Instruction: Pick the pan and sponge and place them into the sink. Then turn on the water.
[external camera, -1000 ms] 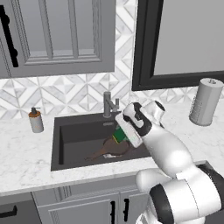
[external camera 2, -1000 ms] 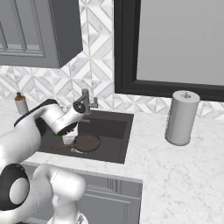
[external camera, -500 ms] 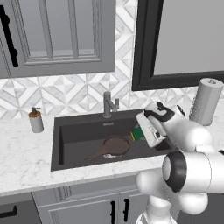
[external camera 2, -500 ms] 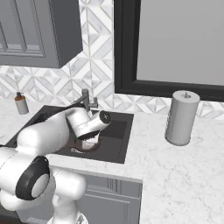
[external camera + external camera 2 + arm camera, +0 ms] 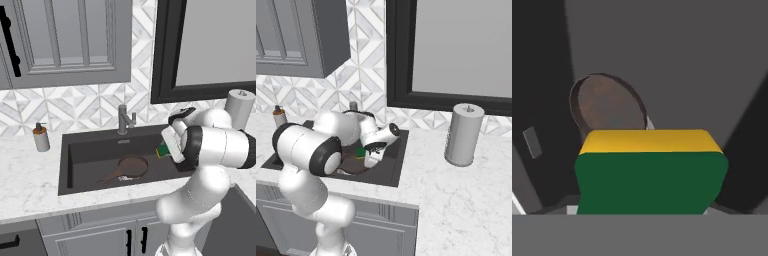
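Sponge (image 5: pixel 651 175): judged light, soft, compressible; pinched across its sides by the jaws over the sink (image 5: pixel 85 155), pan (image 5: pixel 131 167) already lying inside.

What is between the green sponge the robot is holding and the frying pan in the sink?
Nothing: in the left base view only bare dark basin floor of the sink separates the sponge from the pan.
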